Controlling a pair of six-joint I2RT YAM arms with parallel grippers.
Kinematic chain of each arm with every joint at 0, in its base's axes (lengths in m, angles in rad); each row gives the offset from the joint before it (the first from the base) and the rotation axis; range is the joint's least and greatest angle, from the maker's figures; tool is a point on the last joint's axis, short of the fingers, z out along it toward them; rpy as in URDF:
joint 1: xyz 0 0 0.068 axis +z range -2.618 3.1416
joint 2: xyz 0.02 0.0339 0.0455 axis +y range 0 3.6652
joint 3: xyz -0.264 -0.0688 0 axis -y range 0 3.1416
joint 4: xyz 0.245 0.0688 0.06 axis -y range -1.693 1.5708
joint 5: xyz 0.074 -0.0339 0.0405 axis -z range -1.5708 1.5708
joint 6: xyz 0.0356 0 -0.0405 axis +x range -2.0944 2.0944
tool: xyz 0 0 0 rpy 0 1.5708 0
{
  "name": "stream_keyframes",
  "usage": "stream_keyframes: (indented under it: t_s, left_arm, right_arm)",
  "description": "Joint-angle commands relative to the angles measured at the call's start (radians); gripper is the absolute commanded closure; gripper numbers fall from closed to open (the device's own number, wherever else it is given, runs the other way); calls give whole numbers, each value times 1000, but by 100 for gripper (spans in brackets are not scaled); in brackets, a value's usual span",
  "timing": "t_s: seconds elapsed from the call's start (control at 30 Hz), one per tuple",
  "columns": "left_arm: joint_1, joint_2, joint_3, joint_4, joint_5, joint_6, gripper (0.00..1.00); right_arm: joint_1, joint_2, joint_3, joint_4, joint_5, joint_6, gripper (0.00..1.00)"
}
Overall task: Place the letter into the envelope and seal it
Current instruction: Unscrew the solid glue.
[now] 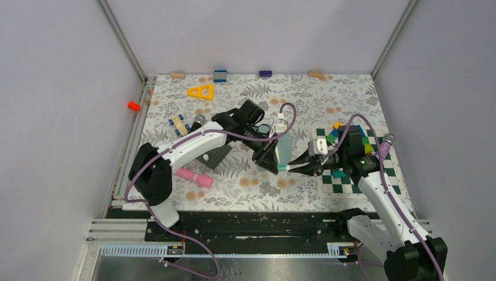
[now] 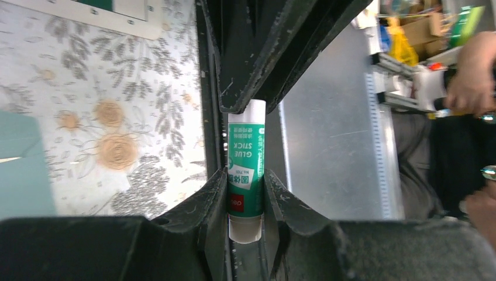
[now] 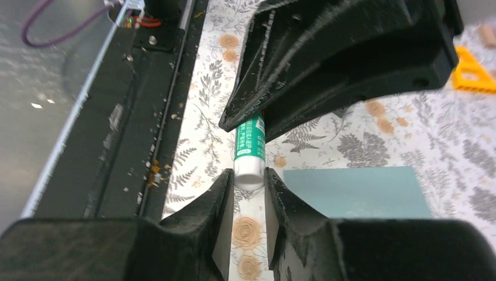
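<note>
1. Your right gripper [image 3: 249,175] pinches the white end of the glue stick [image 2: 245,146].
2. Your left gripper [image 2: 245,175] clamps the same stick's green body.
3. The envelope [image 1: 285,149] lies on the floral cloth [image 1: 327,99], just behind both grippers.

envelope [image 1: 286,150] | muted teal-grey paper | lying flat | middle of table [image 1: 327,99]

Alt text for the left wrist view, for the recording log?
A green-and-white glue stick is clamped between the left gripper's fingers, its far end gripped by the right gripper. Beneath lies a floral tablecloth, with the teal envelope at the left edge.
</note>
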Motion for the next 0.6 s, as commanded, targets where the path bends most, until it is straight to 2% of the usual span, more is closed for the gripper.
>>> stream_keyframes:
  t_s: [0.0,0.17,0.27,0.37,0.47,0.57]
  left_arm:
    - [-2,-143,40,25,-210,82,89]
    - [-21,-202,6,92,-356,65,89]
    - [-33,-223,-13,119,-416,67,90]
    - [-40,-230,-19,124,-442,71,90]
    - [-41,-233,-17,126,-447,72,90]
    - [-40,-235,-20,126,-430,70,91]
  right_arm:
    - [13,60,111,-11,-20,301,87]
    - [13,167,205,4,-33,625,87]
    - [12,254,272,47,3,913,81]
    - [4,372,334,61,-74,1128,73]
    - [-16,437,372,66,-135,1169,60]
    - [-32,386,353,65,-103,1054,49]
